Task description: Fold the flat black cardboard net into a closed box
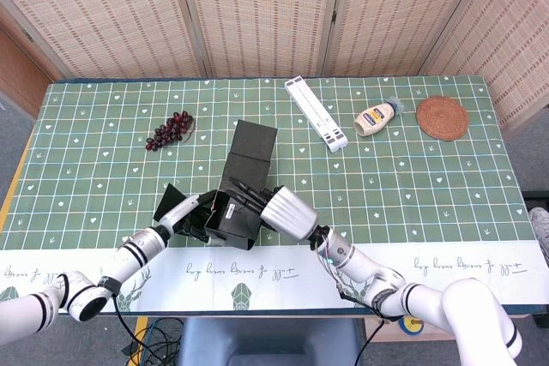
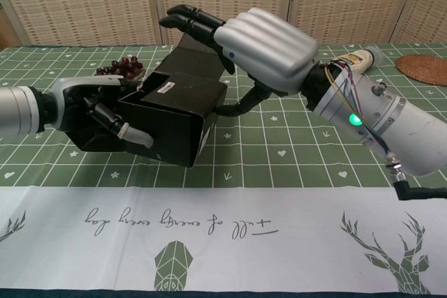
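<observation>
box: your black cardboard box [image 2: 178, 106], partly folded, is held above the green tablecloth [image 1: 412, 186] near its front edge.
left hand: your left hand [image 2: 94, 106] grips the box's left side, thumb across the front wall.
right hand: your right hand [image 2: 262, 47] is raised above the box, thumb against its right side, fingers extended, holding nothing.
behind box, left: grapes [image 1: 170, 129].
behind box, right: white strip [image 1: 316, 113], bottle [image 1: 378, 117], woven coaster [image 1: 443, 117] furthest right.

box [image 1: 236, 212] between left hand [image 1: 190, 216] and right hand [image 1: 279, 209] | grapes [image 1: 169, 129] behind-left | bottle [image 1: 378, 117], coaster [image 1: 442, 117] behind-right
</observation>
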